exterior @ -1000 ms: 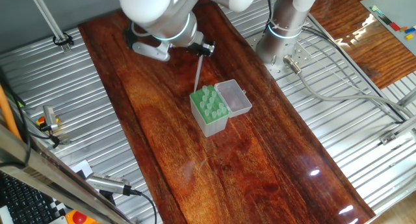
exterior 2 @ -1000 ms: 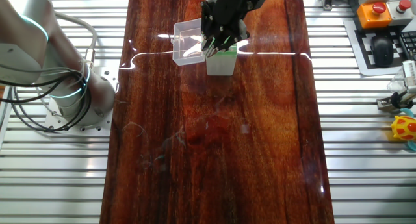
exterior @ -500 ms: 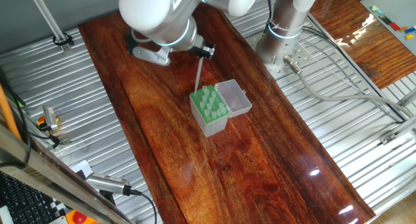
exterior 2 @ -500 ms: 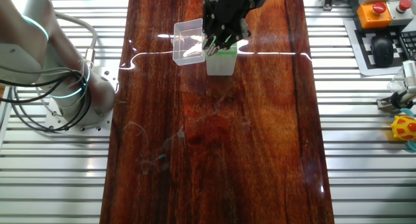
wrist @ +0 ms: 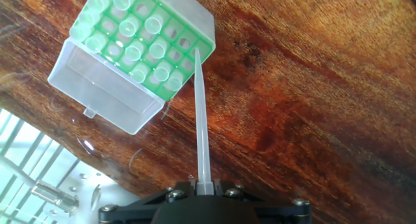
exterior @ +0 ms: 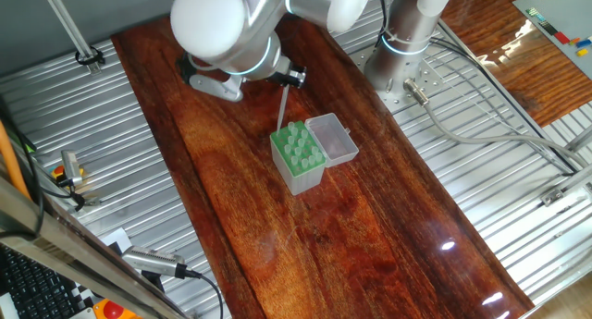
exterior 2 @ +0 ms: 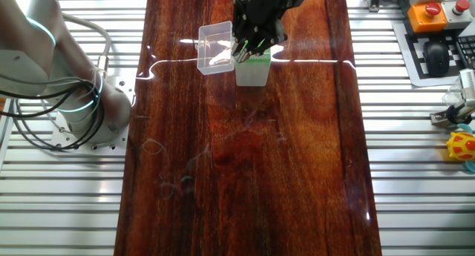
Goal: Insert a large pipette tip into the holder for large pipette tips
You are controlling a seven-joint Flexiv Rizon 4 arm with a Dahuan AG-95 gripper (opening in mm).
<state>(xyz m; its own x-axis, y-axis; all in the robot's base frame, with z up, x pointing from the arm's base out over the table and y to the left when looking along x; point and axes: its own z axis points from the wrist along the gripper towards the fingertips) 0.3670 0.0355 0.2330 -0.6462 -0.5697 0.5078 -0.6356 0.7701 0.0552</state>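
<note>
So the large pipette tip [wrist: 201, 120] is pinched at its wide end in the gripper [wrist: 205, 185] and hangs straight out from it, pointed end forward. In the hand view the point sits right at the near corner of the holder for large pipette tips [wrist: 146, 39], over the last row of holes by the green rim. I can't tell whether it's actually lined up with a hole or with the plastic between holes.

From one fixed view the large pipette tip [exterior: 281, 111] comes down at a slight slant toward the back edge of the holder [exterior: 297, 158], just under the gripper [exterior: 285, 79].

Several holes already hold short pale green stubs [wrist: 154, 24], so I've got to land in a free one. The clear lid [wrist: 107, 87] lies open on the far side of the holder from the pointed end, out of the way.

My worry: if I push down while the point is on the rim or a web, the thin tube will bend or slip in the gripper, or shove the light box across the bench [wrist: 312, 87]. The slant could also make it jam.
</note>
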